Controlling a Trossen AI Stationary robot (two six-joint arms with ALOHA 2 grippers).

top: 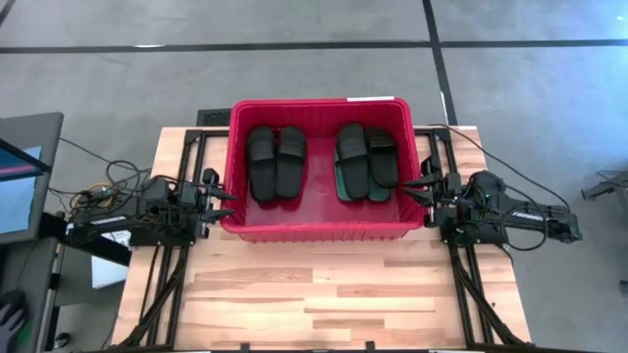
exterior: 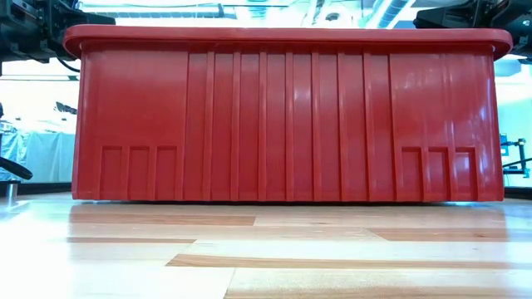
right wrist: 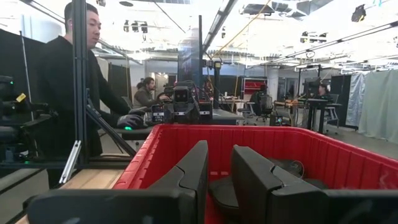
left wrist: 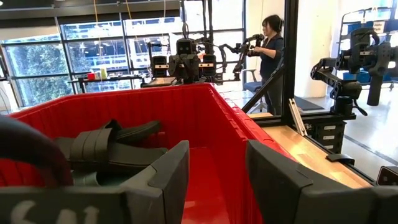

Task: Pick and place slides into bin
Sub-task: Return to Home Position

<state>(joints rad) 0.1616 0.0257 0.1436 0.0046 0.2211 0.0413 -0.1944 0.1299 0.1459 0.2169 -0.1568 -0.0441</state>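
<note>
The red bin [top: 319,227] stands on the wooden table's far half. Inside it, two black slides [top: 276,162] lie side by side on the floor at the left. At the right lies a pile of black slides [top: 366,157] with a teal-green slide [top: 343,186] showing under them. My left gripper [top: 222,196] is open and empty just outside the bin's left wall, level with the rim. My right gripper [top: 422,186] is nearly closed and empty just outside the right wall. The left wrist view shows black slides [left wrist: 106,149] past the open gripper [left wrist: 217,180]; the right wrist view shows its nearly closed gripper [right wrist: 219,180].
The bin's near wall [exterior: 283,116] fills the low view; bare wooden table [top: 324,294] lies in front of it. Black frame rails [top: 162,284] run along both table sides. A person [right wrist: 68,81] stands beyond the table's left side, another [left wrist: 270,50] beyond the right.
</note>
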